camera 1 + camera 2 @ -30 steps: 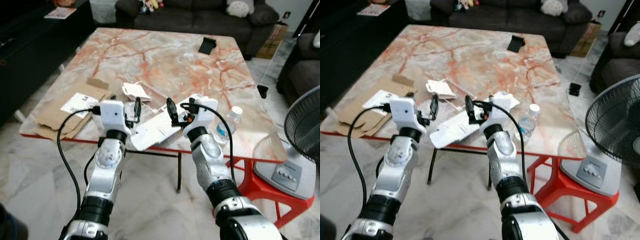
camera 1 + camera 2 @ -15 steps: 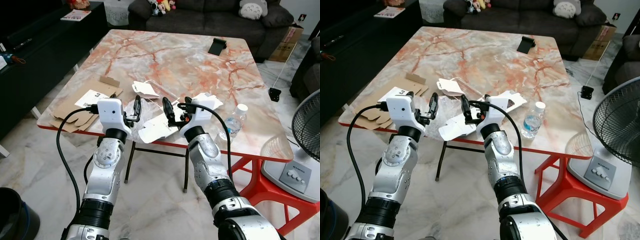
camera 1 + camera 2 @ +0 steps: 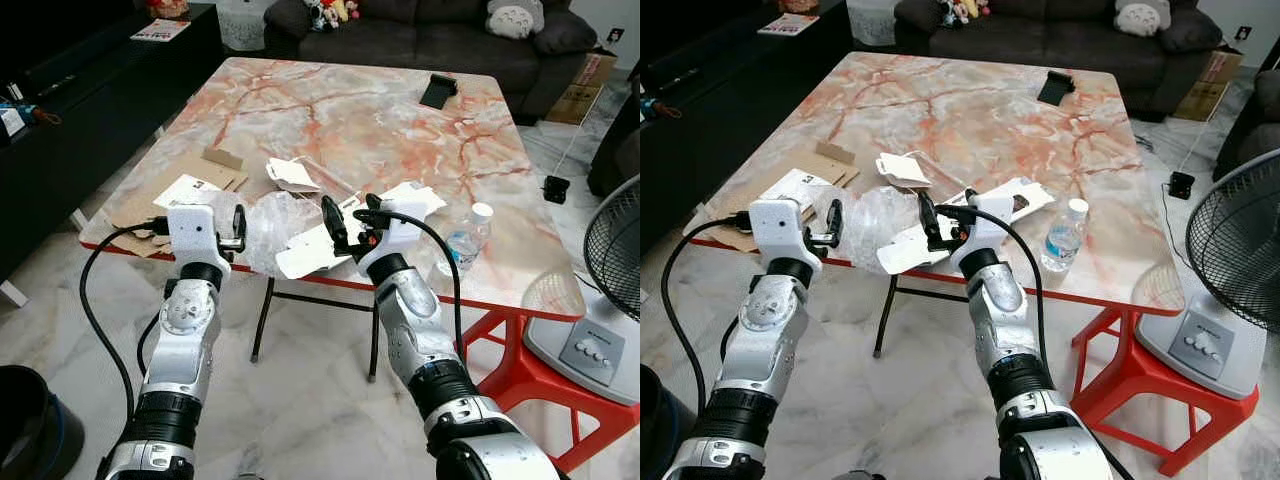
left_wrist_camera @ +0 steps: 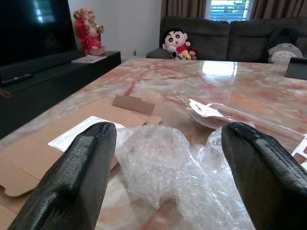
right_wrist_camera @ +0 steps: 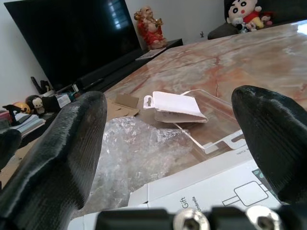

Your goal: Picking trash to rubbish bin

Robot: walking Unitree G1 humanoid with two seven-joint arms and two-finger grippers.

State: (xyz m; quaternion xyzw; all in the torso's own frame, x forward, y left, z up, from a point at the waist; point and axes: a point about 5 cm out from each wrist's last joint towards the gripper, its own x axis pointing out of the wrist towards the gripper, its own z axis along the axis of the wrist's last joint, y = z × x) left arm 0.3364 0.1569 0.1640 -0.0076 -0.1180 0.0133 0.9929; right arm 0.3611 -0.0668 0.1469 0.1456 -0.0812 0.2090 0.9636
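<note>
Black fingers spread wide and empty, the left gripper (image 4: 163, 177) and right gripper (image 5: 172, 143) hover at the near edge of a red-veined marble table (image 3: 380, 110), facing crumpled clear bubble wrap (image 3: 275, 222) beside a flattened white printed carton (image 3: 318, 247).

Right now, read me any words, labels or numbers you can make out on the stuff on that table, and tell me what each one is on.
"Gift": on the white flattened carton at the near table edge, beside a small line drawing; the word may continue out of view.
Sheet on the flattened cardboard: print too small to read.
Water bottle label: too blurred to read.
</note>
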